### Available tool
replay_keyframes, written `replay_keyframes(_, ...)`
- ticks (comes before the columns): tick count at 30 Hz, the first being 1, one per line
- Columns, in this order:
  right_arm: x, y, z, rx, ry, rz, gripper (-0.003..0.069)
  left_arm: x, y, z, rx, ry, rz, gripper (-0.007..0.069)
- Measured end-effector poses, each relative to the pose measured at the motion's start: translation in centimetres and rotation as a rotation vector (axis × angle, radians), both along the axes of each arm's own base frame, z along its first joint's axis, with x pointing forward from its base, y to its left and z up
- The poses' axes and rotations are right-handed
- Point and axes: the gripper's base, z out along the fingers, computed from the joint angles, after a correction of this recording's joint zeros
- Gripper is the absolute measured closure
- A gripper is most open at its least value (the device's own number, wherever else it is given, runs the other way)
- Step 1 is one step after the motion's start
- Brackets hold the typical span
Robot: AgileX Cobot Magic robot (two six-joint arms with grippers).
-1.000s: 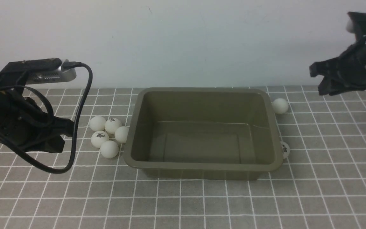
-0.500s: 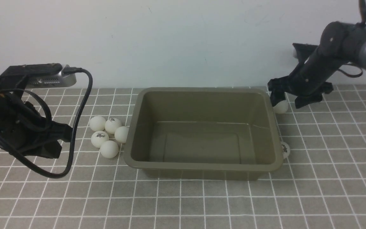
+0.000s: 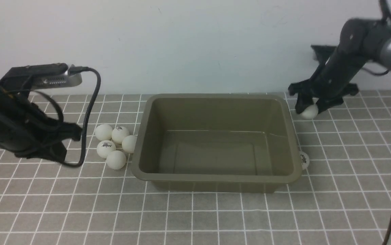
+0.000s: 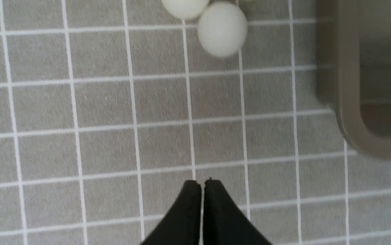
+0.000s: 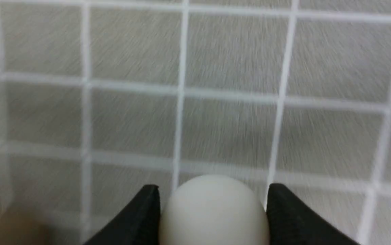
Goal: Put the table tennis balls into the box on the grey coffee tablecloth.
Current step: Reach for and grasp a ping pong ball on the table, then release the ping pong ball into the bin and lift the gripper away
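We start with the grey coffee tablecloth (image 3: 216, 217), which covers the whole surface, its white grid running square to the back wall. On it stands the box (image 3: 216, 177), upright with its mouth facing up. Its long axis runs left to right, parallel to the wall, and its short sides face the two arms. It stands where it stood a second ago.

The right arm (image 3: 345, 68) has changed most. A second ago it hung high at the right edge, well apart from everything. Half a second ago it had come down over the ball by the box's far right corner. Now it reaches down steeply just beyond that corner. The left arm (image 3: 15, 132) has barely shifted and sits low to the left of the box.

The left gripper (image 4: 202, 182) is clenched, its fingertips pressed together over bare cloth, near the box's left front corner. The right gripper (image 3: 311, 106) grasps the far ball (image 3: 309, 111), with a black finger against each side of it in the right wrist view. That ball has moved a little to the right, away from the box wall. We cannot tell whether it is clear of the cloth.

The cluster of five balls (image 3: 120, 135) lies unchanged, touching the box's left wall. The logo ball (image 3: 304, 160) sits against the right wall near the front corner, partly hidden by the rim. All seven are outside the box.
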Motion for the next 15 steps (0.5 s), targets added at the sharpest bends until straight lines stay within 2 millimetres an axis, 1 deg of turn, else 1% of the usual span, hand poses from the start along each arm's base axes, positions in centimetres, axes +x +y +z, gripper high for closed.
replay_keyframes(1, -0.8, 0.2, 3.1, 0.031, -0.036, 0.006, 0.0296, 1.3, 0.0, -0.2, -0.001, 0.002, 0.007, 0.0629)
replay_keyframes(3, -2.0, 0.5, 7.2, 0.083, -0.112, 0.006, 0.0296, 3.1, 0.0, -0.5, 0.001, -0.005, 0.006, 0.0629)
replay_keyframes(4, -3.0, 1.1, 9.8, 0.14, -0.157, 0.013, 0.0296, 4.6, -0.1, -0.7, 0.006, -0.013, -0.004, 0.0624)
replay_keyframes(5, -3.7, 1.7, 11.1, 0.178, -0.178, 0.021, 0.0296, 5.7, -0.1, -1.0, 0.009, -0.015, -0.014, 0.0614)
replay_keyframes(6, -4.7, 2.9, 12.6, 0.214, -0.198, 0.051, 0.0296, 6.6, -0.2, -1.5, 0.013, -0.008, -0.022, 0.0601)
replay_keyframes(8, -5.6, 4.6, 13.0, 0.242, -0.194, 0.092, 0.0296, 8.1, -0.2, -1.8, 0.017, -0.014, -0.031, 0.0565)
replay_keyframes(10, -6.2, 6.6, 12.5, 0.242, -0.169, 0.154, 0.0296, 9.6, -0.2, -2.5, 0.018, -0.014, -0.033, 0.0512)
replay_keyframes(11, -6.5, 8.1, 11.6, 0.231, -0.145, 0.203, 0.0296, 10.4, -0.3, -3.2, 0.018, -0.003, -0.035, 0.0471)
replay_keyframes(12, -6.6, 9.0, 10.8, 0.217, -0.123, 0.234, 0.0296, 11.2, -0.3, -3.7, 0.019, 0.001, -0.036, 0.0424)
replay_keyframes(13, -6.7, 9.4, 10.5, 0.206, -0.113, 0.249, 0.0296, 11.5, -0.3, -4.0, 0.02, 0.003, -0.036, 0.0404)
replay_keyframes(14, -6.7, 10.6, 9.3, 0.172, -0.09, 0.291, 0.0296, 12.5, -0.3, -4.8, 0.029, 0.011, -0.04, 0.0333)
replay_keyframes(15, -6.7, 11.1, 8.6, 0.148, -0.079, 0.309, 0.0296, 13.2, -0.2, -5.5, 0.037, 0.019, -0.044, 0.0281)
